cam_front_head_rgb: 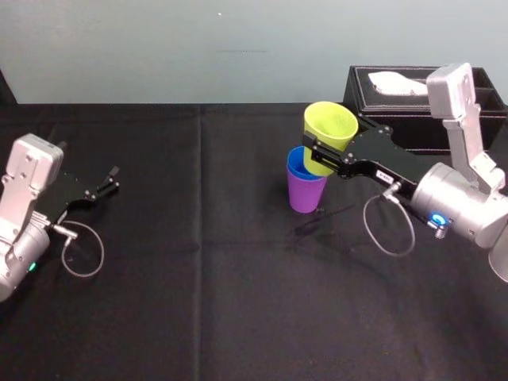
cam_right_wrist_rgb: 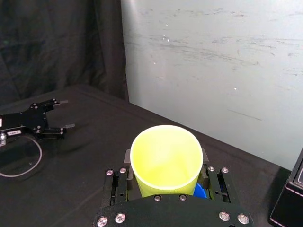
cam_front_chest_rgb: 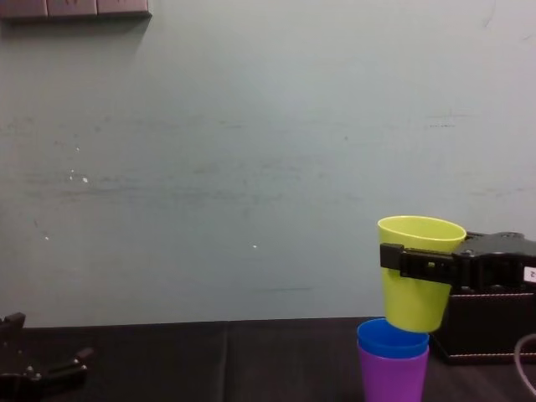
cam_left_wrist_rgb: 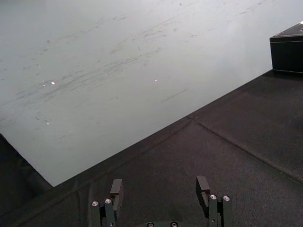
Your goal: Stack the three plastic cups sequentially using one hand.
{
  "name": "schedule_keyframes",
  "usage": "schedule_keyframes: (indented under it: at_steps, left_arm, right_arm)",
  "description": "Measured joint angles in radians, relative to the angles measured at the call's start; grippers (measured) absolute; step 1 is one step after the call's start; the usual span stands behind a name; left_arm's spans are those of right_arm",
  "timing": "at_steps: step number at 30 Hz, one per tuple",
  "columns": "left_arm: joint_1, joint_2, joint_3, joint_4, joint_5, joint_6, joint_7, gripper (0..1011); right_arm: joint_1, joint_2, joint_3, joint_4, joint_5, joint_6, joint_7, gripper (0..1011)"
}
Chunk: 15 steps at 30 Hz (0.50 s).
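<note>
A purple cup [cam_front_head_rgb: 305, 193] stands upright on the black cloth with a blue cup [cam_front_head_rgb: 298, 163] nested in it; only the blue rim shows [cam_front_chest_rgb: 392, 337]. Just above them hangs the yellow-green cup [cam_front_head_rgb: 329, 135], upright, its base [cam_front_chest_rgb: 412, 314] a little over the blue rim and apart from it. My right gripper [cam_front_head_rgb: 321, 155] is shut on the yellow-green cup, one finger on each side of its wall [cam_right_wrist_rgb: 164, 161]. My left gripper [cam_front_head_rgb: 113, 179] rests at the left side of the table, open and with nothing in it [cam_left_wrist_rgb: 161, 189].
A black tissue box [cam_front_head_rgb: 413, 99] stands at the back right, close behind my right arm [cam_front_head_rgb: 456, 198]. A pale wall [cam_front_chest_rgb: 251, 167] rises behind the table's far edge. Black cloth [cam_front_head_rgb: 206, 262] covers the table between both arms.
</note>
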Motion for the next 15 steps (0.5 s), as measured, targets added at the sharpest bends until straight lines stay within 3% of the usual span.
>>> schedule_keyframes:
  at_steps: [15]
  left_arm:
    - [0.000,0.000,0.000,0.000,0.000,0.000,0.000,1011]
  right_arm:
    - [0.079,-0.042,-0.032,0.105,-0.010,-0.013,-0.011,738]
